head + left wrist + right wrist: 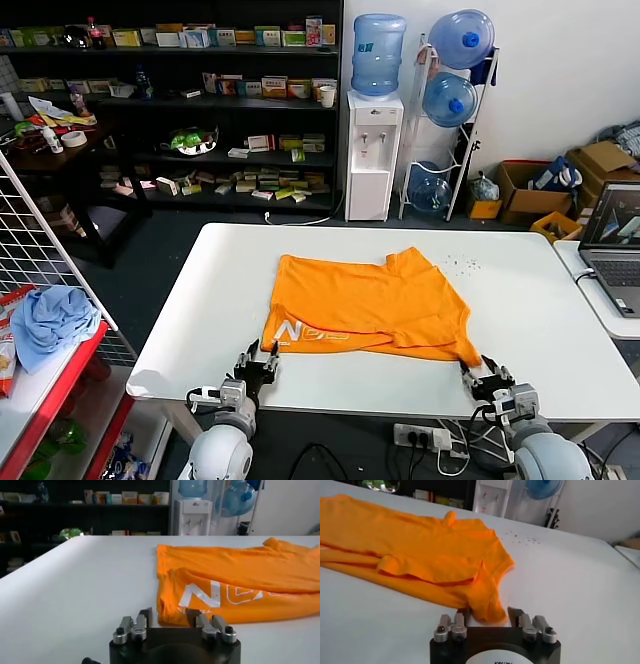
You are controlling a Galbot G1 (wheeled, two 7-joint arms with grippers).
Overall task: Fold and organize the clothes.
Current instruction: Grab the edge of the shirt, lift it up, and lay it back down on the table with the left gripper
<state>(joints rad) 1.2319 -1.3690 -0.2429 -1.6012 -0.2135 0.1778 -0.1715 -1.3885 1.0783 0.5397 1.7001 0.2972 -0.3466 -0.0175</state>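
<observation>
Fingers, left gripper [257, 361]: apart, set either side of shirt's near left corner; nothing pinched yet, as far as can be told.
Fingers, right gripper [481, 374]: apart, straddling the near right corner, cloth tip between them; not visibly clamped.
Shirt [370, 305]: orange, lying mid-table [200, 300], partly folded, white logo [220, 594] along near edge, toward left gripper.
Weight: light, judging by thin cotton.
Stiffness: none; limp, likely to sag and drape between two held points.
Slip: low on cloth, though thin layers may separate in a pinch.
Hold: both near corners, all layers together, lifted evenly.
Risk: one corner slipping, fold skewing.
Blue cloth [50, 318]: off-table, far left, not involved.
</observation>
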